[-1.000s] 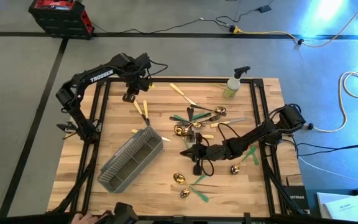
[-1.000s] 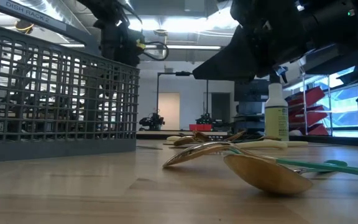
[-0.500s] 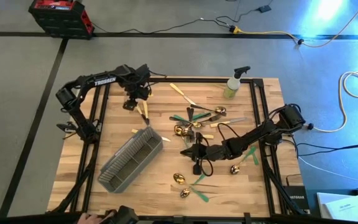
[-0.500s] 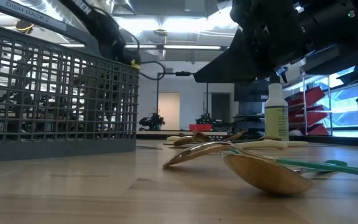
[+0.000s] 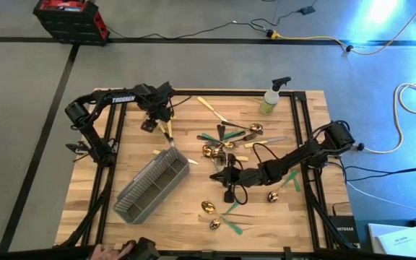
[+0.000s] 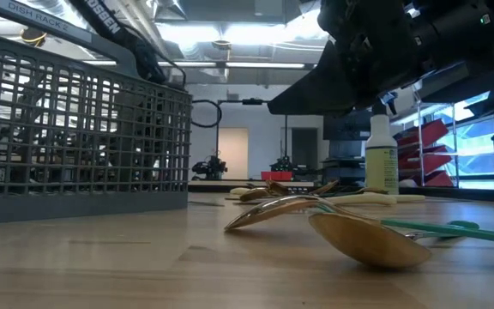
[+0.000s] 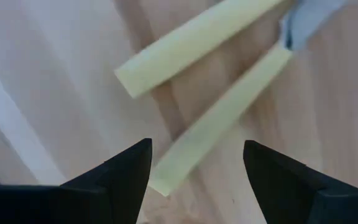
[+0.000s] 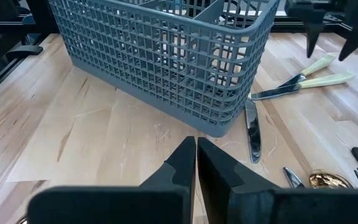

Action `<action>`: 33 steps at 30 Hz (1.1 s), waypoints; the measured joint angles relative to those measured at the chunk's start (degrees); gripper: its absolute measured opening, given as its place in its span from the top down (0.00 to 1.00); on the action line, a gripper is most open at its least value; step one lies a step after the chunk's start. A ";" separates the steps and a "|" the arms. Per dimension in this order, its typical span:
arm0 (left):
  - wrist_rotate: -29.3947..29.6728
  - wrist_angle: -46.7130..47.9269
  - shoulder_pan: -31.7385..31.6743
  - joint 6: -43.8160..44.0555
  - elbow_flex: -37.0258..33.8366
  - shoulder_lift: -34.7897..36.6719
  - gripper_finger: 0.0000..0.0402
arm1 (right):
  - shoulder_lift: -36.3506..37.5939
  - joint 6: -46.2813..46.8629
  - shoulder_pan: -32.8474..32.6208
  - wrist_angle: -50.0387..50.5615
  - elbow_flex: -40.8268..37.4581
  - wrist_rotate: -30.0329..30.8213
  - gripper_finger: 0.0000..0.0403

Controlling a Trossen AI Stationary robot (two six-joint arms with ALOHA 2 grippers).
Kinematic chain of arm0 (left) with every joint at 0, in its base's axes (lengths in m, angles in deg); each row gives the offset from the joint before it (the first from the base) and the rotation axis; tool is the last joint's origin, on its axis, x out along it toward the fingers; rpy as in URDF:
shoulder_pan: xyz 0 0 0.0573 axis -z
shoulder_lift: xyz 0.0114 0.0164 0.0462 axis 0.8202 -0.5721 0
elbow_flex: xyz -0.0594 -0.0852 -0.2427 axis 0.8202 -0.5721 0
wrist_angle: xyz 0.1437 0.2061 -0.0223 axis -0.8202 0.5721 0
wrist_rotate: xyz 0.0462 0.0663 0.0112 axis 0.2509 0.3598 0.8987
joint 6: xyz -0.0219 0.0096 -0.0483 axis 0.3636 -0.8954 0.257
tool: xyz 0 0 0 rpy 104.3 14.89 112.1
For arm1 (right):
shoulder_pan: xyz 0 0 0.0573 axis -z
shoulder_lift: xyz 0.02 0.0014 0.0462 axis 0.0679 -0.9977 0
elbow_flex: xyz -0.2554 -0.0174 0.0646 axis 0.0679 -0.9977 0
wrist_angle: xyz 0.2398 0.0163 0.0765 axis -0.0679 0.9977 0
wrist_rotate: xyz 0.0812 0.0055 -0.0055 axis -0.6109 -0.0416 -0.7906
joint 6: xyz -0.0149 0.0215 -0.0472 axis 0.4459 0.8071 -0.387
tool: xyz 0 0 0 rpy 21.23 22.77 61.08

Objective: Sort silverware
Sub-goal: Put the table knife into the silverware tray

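The silverware lies loose on the wooden table: a pile (image 5: 231,137) with gold heads and green, dark and cream handles at the middle, and gold spoons (image 5: 209,208) toward the near edge. Two cream-handled pieces (image 5: 167,131) lie at the far left, side by side. My left gripper (image 5: 149,124) hovers open just above them; in the left wrist view its fingers (image 7: 194,167) stand on either side of one cream handle's free end (image 7: 178,167) without touching it. My right gripper (image 5: 214,175) rests shut at the table's middle, pointing at the grey mesh caddy (image 5: 152,185).
A yellow-green spray bottle (image 5: 271,97) stands at the far edge. A steel knife (image 8: 252,132) lies by the caddy's corner (image 8: 219,127). In the low view a gold spoon (image 6: 367,238) lies close in front and the caddy (image 6: 75,129) fills the left.
My left gripper has come down toward the two cream-handled pieces at the far left, the arm stretching out lower over the table. My right arm and the silverware have kept still.
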 joint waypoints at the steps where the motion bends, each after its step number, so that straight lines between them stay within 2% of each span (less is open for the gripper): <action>1: -0.03 -1.46 0.02 0.23 -0.24 0.00 0.40 | 0.00 0.00 0.00 0.04 0.01 0.01 1.00; 9: -0.70 -4.49 -0.05 0.02 -1.42 0.11 0.40 | 0.00 -0.02 0.00 0.11 0.00 0.01 1.00; 33: -2.70 -3.51 -0.70 2.62 -0.43 0.88 0.40 | 0.00 -1.51 0.02 0.08 0.00 0.00 1.00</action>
